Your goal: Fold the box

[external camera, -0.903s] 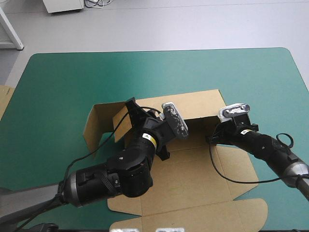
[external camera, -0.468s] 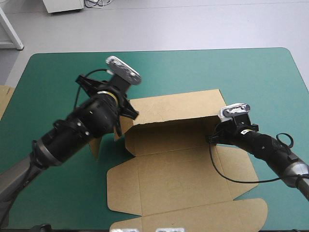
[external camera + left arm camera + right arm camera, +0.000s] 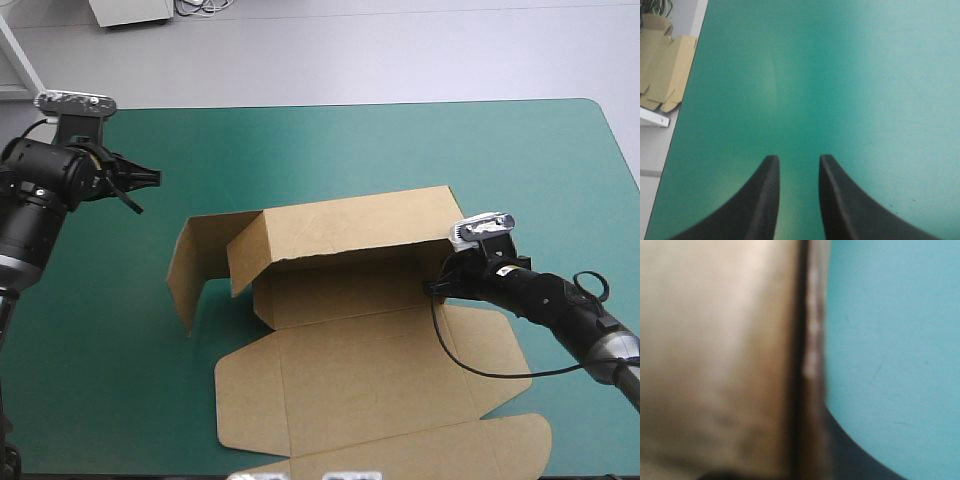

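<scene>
Teal-green cover point(image 3: 330, 140) spreads bare around the box point(image 3: 350, 370), which sits mid-table, a little toward the near edge. Its back wall point(image 3: 350, 225) stands raised and leans forward. A side flap point(image 3: 190, 265) at its left end is up but loose, and the lid panel point(image 3: 380, 440) lies flat toward the robot.

The right gripper point(image 3: 438, 287) is at the right end of the back wall. Its wrist view shows the board's edge running between its black fingers, so it reads as clamped on the box. The left gripper point(image 3: 145, 188) hangs well apart near the table's far left corner. Its fingers are parted over bare cover, with some spare board point(image 3: 662, 65) lying past the table's left edge.

The step in hand looks like raising and tucking the walls, and only the right end is secured. The next move probably calls for the right gripper to pull the back wall further up toward the far side while the left one stays clear.
</scene>
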